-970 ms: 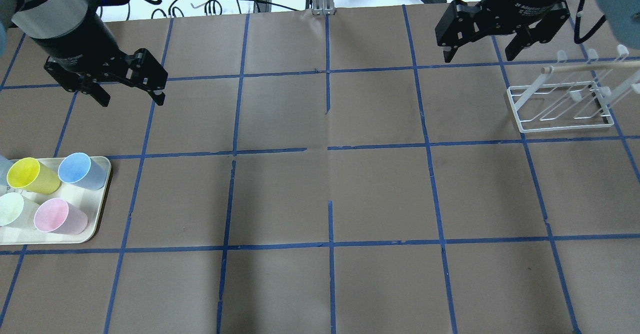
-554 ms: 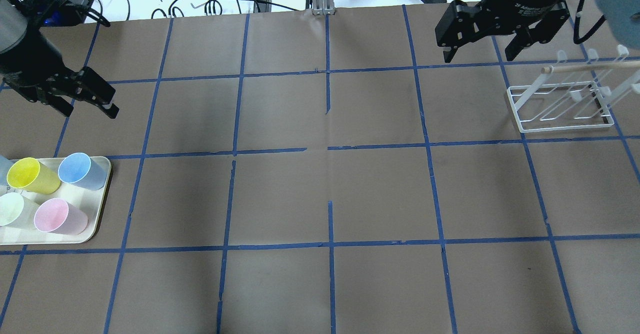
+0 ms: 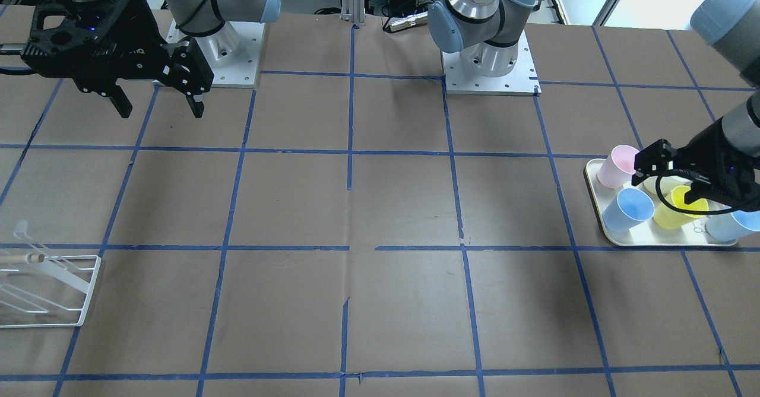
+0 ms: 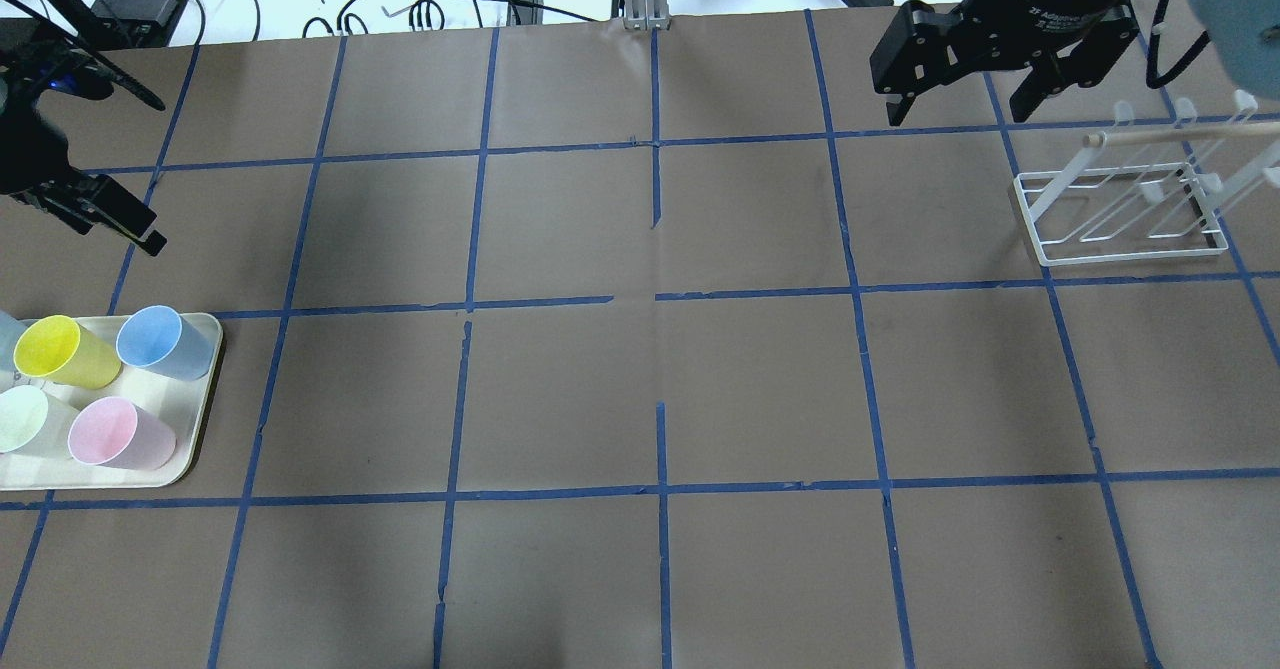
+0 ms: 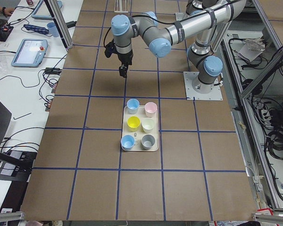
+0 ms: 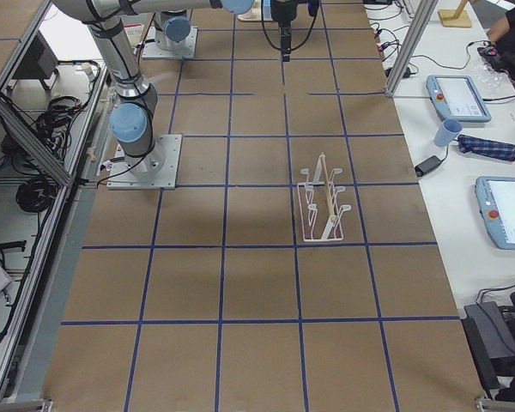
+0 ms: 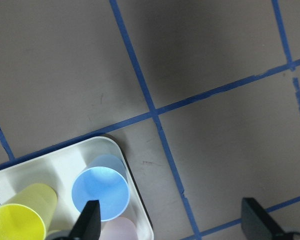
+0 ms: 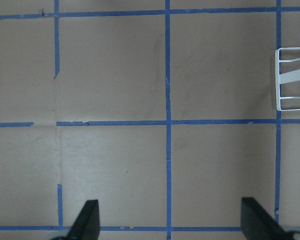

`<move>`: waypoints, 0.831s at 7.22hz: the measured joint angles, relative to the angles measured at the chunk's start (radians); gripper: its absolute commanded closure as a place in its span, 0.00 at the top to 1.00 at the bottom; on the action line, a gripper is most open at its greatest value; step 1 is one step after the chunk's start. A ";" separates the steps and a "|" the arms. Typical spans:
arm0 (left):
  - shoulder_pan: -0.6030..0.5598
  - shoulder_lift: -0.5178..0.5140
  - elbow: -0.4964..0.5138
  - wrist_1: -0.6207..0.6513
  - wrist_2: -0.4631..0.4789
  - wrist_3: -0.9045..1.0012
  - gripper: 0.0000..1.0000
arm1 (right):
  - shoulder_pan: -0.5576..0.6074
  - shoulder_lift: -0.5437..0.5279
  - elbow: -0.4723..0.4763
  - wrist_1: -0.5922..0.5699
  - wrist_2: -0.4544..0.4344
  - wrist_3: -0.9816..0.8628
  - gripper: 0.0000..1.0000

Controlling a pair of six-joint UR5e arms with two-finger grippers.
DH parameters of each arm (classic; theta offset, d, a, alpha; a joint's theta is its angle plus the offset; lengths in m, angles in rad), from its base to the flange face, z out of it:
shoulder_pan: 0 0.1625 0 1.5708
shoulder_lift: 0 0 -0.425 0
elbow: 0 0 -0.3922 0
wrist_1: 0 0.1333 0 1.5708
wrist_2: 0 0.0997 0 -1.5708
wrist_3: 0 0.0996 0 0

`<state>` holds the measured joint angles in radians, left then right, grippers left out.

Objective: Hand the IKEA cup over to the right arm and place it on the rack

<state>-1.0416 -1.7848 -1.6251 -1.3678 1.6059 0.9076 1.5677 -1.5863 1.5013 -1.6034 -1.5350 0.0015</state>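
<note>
**Blue IKEA cup [image 3: 632, 210] upright on the tray [image 3: 665, 240], left gripper [image 7: 172, 226] nearest**

From the front, the left gripper hovered over the tray just beside the cup, its jaws in view. Overhead, it was half cut off at the edge, while the right gripper [image 4: 960, 109] hung wide open by the rack [image 4: 1120, 249], well apart from the cup. In the left wrist view the fingers [image 7: 89, 222] stood wide, with the cup's mouth beneath one of them, off-centre.

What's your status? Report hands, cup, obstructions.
Left hand open, empty, near the tray. Right hand open, empty, near the rack. IKEA cup upright on tray, untouched. Yellow cup and pink cup close beside it.
</note>
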 measured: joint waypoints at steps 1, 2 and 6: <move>0.032 -0.037 -0.002 0.049 0.014 0.061 1.00 | 0.000 -0.002 0.002 -0.001 0.000 0.000 1.00; 0.050 -0.066 -0.008 0.095 0.020 0.108 1.00 | 0.000 -0.004 0.003 -0.003 0.000 0.000 1.00; 0.116 -0.131 -0.103 0.270 0.012 0.215 1.00 | 0.000 -0.006 0.005 -0.001 -0.003 -0.004 1.00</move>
<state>-0.9256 -1.9159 -1.7279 -1.0981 1.6177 1.1225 1.5677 -1.5923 1.5063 -1.6049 -1.5381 -0.0021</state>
